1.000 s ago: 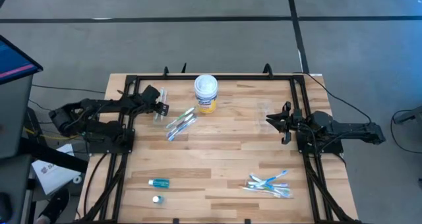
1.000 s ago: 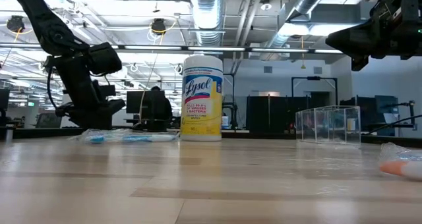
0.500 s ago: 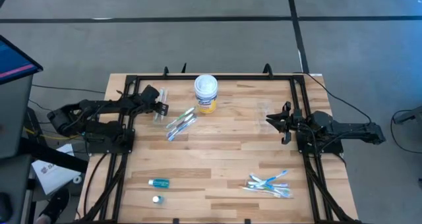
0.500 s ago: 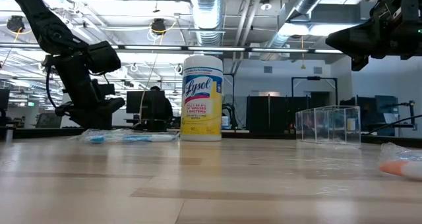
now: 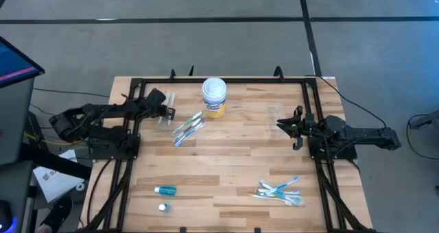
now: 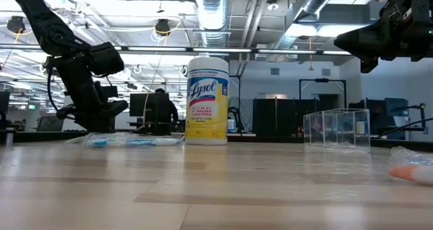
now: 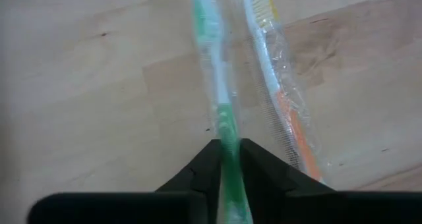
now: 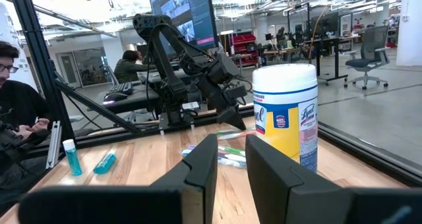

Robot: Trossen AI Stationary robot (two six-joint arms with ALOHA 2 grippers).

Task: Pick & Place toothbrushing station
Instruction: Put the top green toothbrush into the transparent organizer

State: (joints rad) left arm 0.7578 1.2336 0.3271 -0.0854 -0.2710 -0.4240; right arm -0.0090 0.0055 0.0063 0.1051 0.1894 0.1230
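While the left end effector (image 7: 226, 159) pinches the green toothbrush (image 7: 217, 85) low on the worktop (image 5: 226, 157), beside a wrapped orange one (image 7: 283, 99), it should lift straight and slowly so the slim handle does not twist out. The right end effector (image 8: 231, 159) waits raised, fingers slightly parted, holding nothing.

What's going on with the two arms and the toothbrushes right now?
Left gripper shut on green toothbrush, orange toothbrush in wrapper beside it. Right gripper hovering by clear cups, holding nothing. Wipes canister stands between the arms.
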